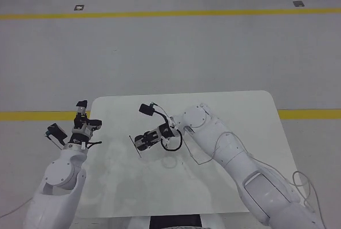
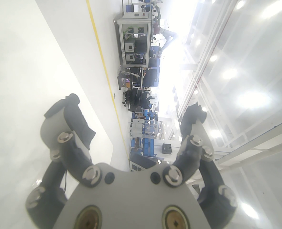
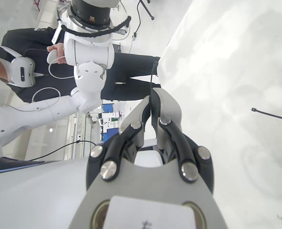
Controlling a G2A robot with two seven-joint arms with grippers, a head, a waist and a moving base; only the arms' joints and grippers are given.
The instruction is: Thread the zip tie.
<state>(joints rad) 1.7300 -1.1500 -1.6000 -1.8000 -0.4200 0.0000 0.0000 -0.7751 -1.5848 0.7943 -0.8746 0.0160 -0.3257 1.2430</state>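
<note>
We log the left arm off to its own side, left gripper (image 2: pixel 133 106) spread wide; right arm bent inward, right gripper (image 3: pixel 152 98) pinching the zip tie (image 3: pixel 151 89).

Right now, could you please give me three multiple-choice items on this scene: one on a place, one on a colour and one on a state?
1. Where is the loose zip tie?
A. on the floor
B. flat on the table
C. draped over an arm

2. What colour is the held zip tie in the right gripper?
A. white
B. yellow
C. black

3. How is the left gripper?
A. open and empty
B. shut on a zip tie
C. shut on nothing

Answers:
1 B: the right wrist view shows it lying on the white table top.
2 C: it is a thin black strip rising from the closed right gripper.
3 A: the left wrist view shows the fingers wide apart with nothing between them.
</note>
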